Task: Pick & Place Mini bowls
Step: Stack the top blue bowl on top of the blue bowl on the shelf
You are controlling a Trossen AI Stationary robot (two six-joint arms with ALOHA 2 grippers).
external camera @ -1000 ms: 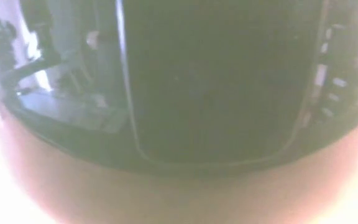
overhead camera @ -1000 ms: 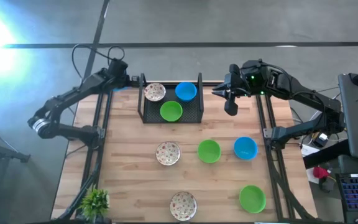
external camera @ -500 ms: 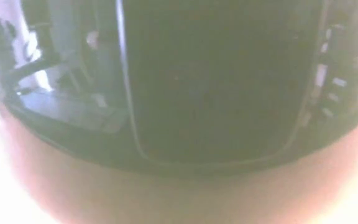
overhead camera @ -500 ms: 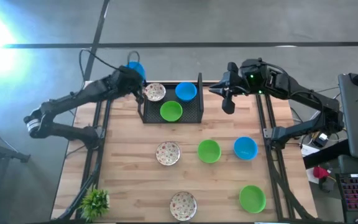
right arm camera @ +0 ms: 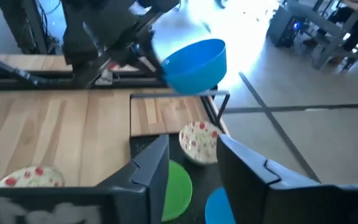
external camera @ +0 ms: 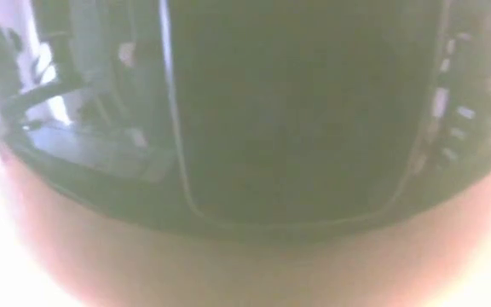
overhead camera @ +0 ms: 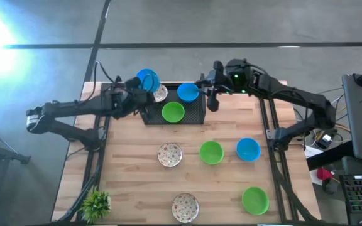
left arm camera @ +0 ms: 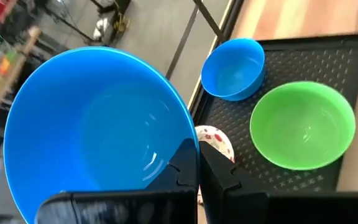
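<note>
Left hand (left arm camera: 197,177): it is clamped on the rim of a plain bright blue plastic mini bowl (overhead camera: 147,80), which is held in the air above the left far corner of the black wire-mesh tray (overhead camera: 197,112). Inside the tray three bowls are seen: a white mini bowl with reddish speckles (overhead camera: 160,94) at the left, a small blue bowl (overhead camera: 188,92) at the far right and a bright green bowl (overhead camera: 173,112) at the near edge. The right hand (right arm camera: 194,165) is held above the tray's right end with its fingers parted and nothing between them.

On the pale wooden slatted desk (overhead camera: 131,182) five more bowls are spread: a speckled white one (overhead camera: 170,154), a green one (overhead camera: 211,152) and a blue one (overhead camera: 248,149) in a row, then another speckled one (overhead camera: 185,206) and a green one (overhead camera: 255,200) nearer the front edge. A small spiky green potted plant (overhead camera: 95,204) is set at the front left corner. No writing can be read anywhere.
</note>
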